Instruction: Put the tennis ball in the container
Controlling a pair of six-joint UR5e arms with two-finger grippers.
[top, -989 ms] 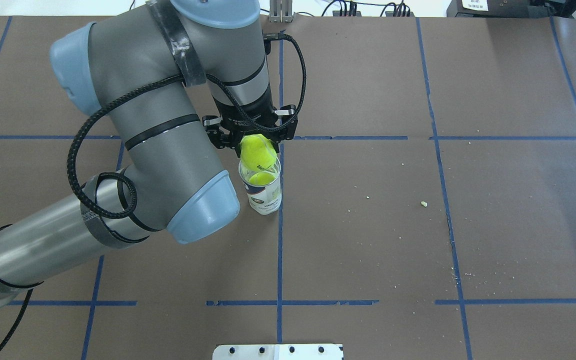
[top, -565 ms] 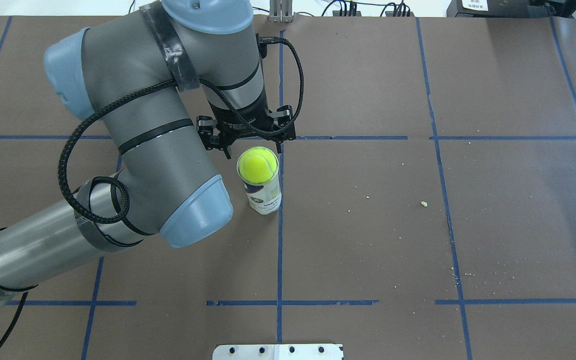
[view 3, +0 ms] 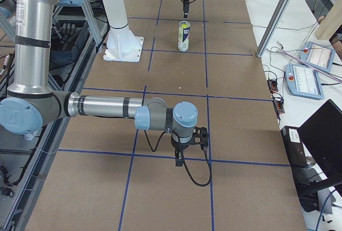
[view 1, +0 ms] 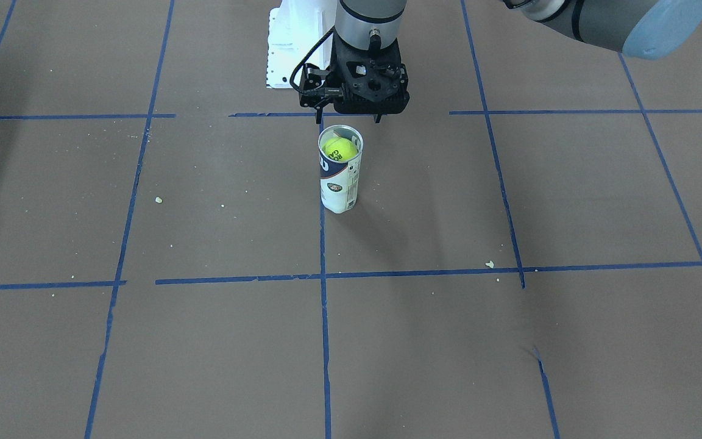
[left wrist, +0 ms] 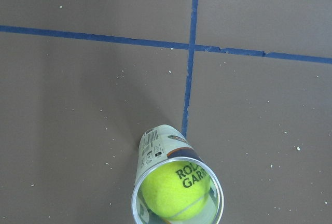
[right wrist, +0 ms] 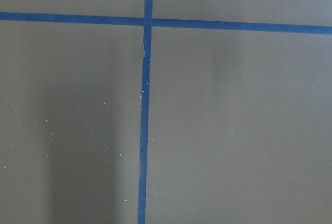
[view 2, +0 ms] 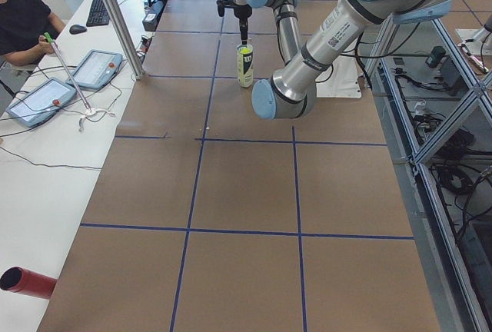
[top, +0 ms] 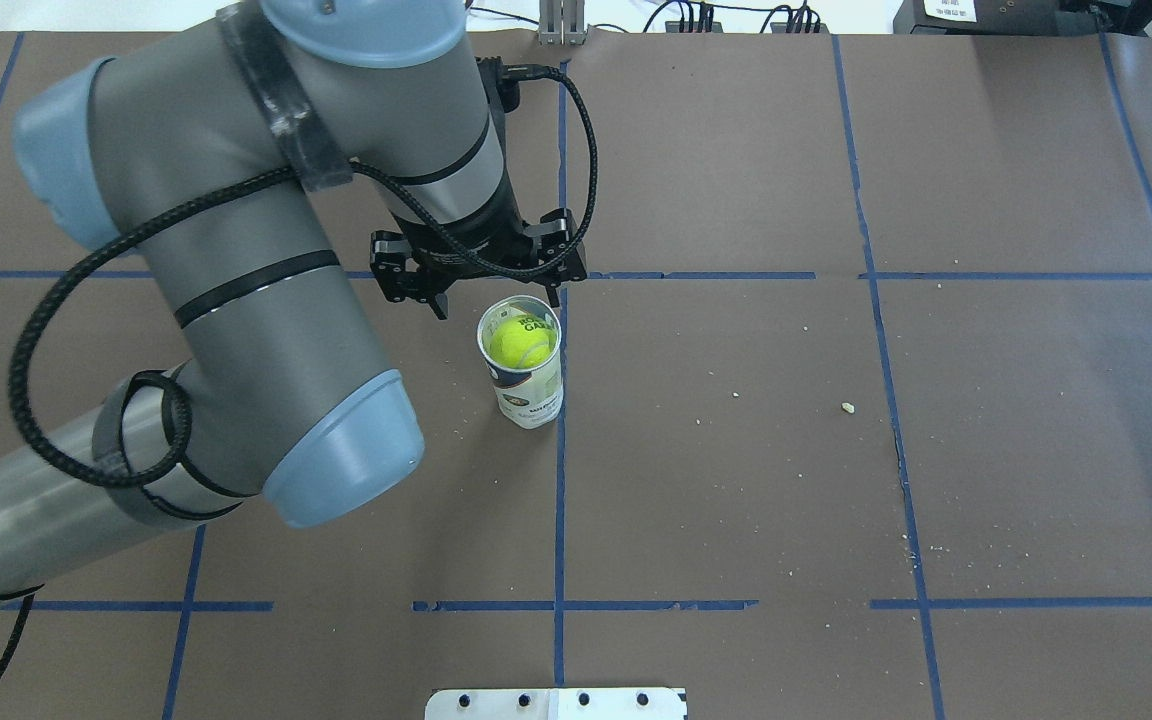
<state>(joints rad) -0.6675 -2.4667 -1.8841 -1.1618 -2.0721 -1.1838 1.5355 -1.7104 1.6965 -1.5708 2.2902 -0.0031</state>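
The tennis ball (top: 521, 342) sits inside the container (top: 530, 390), just below its silvery rim, black lettering facing up. The tube stands upright on the brown table by a blue tape line (view 1: 340, 183). The left wrist view looks down into it, the ball (left wrist: 176, 190) filling its mouth. My left gripper (top: 494, 298) hangs above and just behind the tube, open, with nothing between its fingers (view 1: 348, 119). My right gripper (view 3: 184, 153) hovers low over the table far from the tube, empty, seen only in the exterior right view, so I cannot tell whether it is open or closed.
The white robot base plate (top: 556, 703) lies at the table's near edge. Small crumbs (top: 847, 407) dot the brown surface to the right. Blue tape lines (top: 560, 500) cross the table. Operator tablets (view 2: 92, 67) sit beyond the far side.
The left gripper, shut on the ball at the tube's mouth a second ago, has opened. The ball has dropped inside the tube, and the arm has risen and shifted slightly left.
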